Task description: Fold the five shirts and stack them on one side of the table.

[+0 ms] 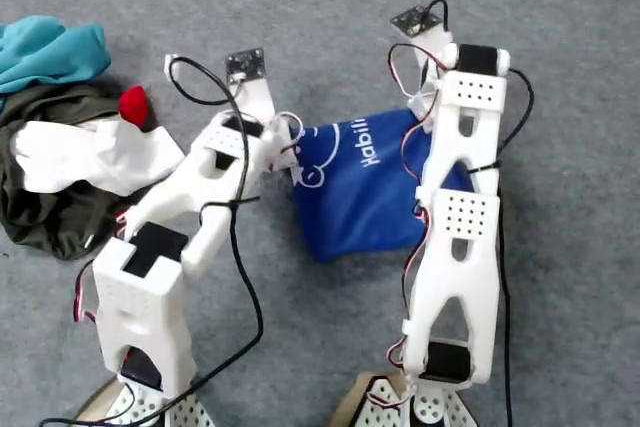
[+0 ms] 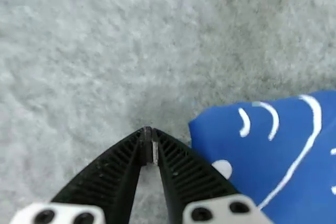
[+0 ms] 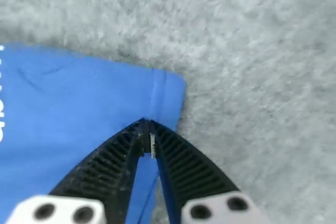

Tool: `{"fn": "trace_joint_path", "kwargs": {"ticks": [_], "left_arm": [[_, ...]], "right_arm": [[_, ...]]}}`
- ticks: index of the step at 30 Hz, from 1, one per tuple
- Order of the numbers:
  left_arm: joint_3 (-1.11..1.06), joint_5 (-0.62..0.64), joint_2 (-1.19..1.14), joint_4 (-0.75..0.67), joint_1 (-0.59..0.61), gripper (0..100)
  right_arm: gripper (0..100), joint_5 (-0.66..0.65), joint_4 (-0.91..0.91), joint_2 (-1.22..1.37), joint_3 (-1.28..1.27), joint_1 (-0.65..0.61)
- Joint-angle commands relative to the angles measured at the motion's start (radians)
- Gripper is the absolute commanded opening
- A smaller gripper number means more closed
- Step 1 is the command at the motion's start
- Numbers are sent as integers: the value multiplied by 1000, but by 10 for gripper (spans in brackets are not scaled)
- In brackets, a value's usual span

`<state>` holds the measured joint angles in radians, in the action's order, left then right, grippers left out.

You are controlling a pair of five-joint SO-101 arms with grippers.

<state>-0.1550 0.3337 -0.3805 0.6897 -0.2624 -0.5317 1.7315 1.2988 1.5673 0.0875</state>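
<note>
A folded blue shirt (image 1: pixel 360 182) with white print lies flat on the grey table at the centre, between the two arms. My left gripper (image 2: pixel 147 139) is shut with nothing in it, low over bare table just off the blue shirt's (image 2: pixel 273 150) near-left edge; in the high view the left gripper (image 1: pixel 290 145) is at the shirt's far-left corner. My right gripper (image 3: pixel 146 129) is shut, its tips down on the blue shirt's (image 3: pixel 79 108) hem near a corner. I cannot tell whether any cloth is pinched. In the high view the right gripper (image 1: pixel 428 97) is at the far-right corner.
An unfolded pile sits at the left edge: a teal shirt (image 1: pixel 50 47), a dark olive shirt (image 1: pixel 45 212) and a white shirt (image 1: pixel 95 155), with a small red piece (image 1: pixel 133 104) on top. Grey table (image 1: pixel 580 147) lies open on the right.
</note>
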Motion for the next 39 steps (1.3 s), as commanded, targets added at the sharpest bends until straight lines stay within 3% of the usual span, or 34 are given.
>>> {"fn": "trace_joint_path", "kwargs": {"ticks": [1,5,9,13,16,22,27,30,39], "left_arm": [[121,2,22,97,21,19],[270,0,97,315,9,19],[341,5,174,402,-41,19],[304,5,193,384,-104,19],[230,6,131,264,-120,19],[173,2,-88,66,-40,19],[310,5,-137,203,-2,19],[322,2,-163,207,-8,19],[344,0,-71,278,-20,19]], "right_arm": [[4,-29,57,-2,107,2],[4,-31,57,-76,61,2],[3,-28,57,-206,-15,-1],[3,-29,49,-315,-153,-18],[3,-31,11,-311,-222,-31],[3,-31,-95,-191,-259,-21],[3,-29,-124,-97,-259,27],[3,-28,-132,-71,-252,38],[3,-26,54,-91,53,39]]}}
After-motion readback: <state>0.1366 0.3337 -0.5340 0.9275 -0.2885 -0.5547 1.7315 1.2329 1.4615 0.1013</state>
